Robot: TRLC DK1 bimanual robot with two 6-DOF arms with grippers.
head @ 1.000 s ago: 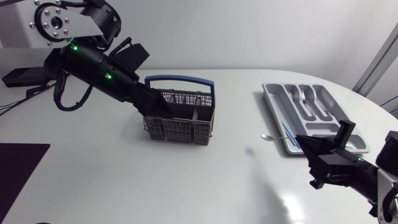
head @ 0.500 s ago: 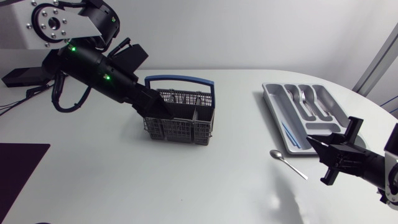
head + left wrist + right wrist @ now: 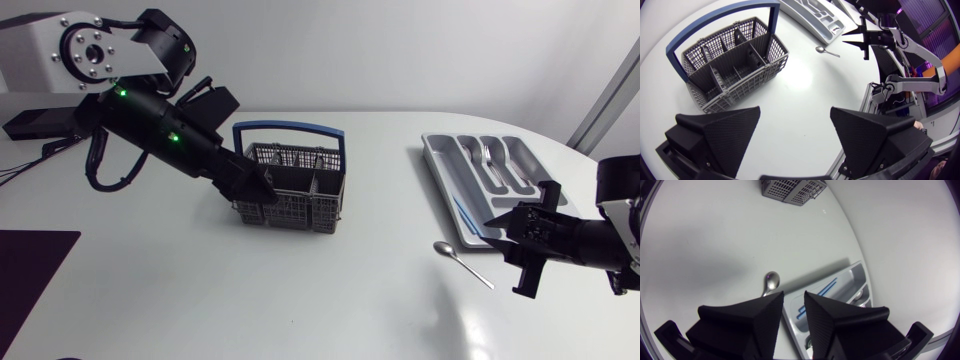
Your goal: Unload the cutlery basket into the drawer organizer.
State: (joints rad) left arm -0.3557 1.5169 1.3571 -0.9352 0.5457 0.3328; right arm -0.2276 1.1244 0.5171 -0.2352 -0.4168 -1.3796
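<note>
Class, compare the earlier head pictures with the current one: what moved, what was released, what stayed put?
The right end effector let go of the spoon, which now lies on the table beside the drawer organizer, not in it, then turned, staying close by. The left end effector, open, shifted slightly at the cutlery basket. Basket and organizer stayed put.

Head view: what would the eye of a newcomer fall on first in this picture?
First comes the lone spoon, lying on the white table just outside the drawer organizer and close to the right end effector. Next is the dark left arm, slanting down to the grey cutlery basket with its blue handle, near the middle of the table.
</note>
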